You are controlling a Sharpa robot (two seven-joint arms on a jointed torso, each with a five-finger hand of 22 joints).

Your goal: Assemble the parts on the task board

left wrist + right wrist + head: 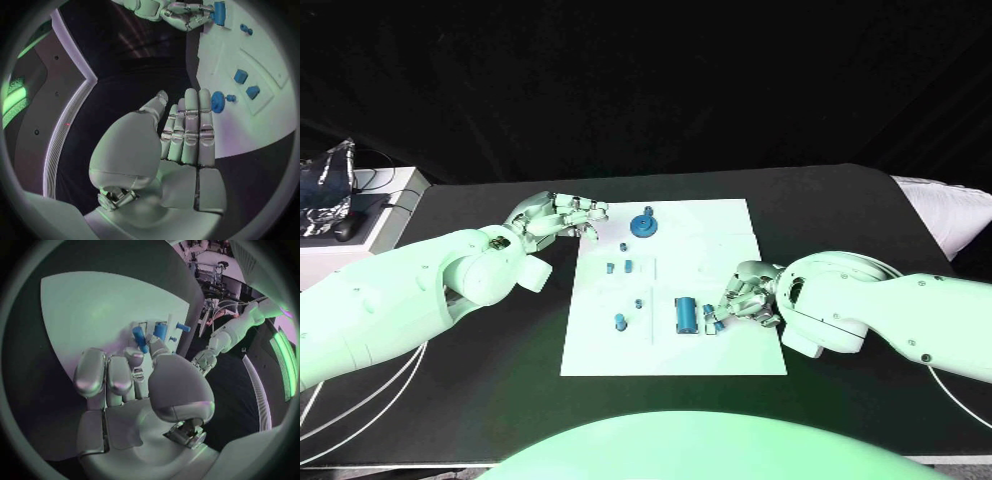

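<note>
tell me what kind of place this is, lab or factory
Likely a robotics lab test bench: a black table behind black drapes, a white task board with small blue parts, and equipment racks at the right wrist view's rim.

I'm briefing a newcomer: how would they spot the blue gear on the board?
Start at the white task board mid-table, then go to its far edge near the left hand. The blue gear lies there, round and toothed, unlike the small blocks and long cylinder nearer the robot.
</note>
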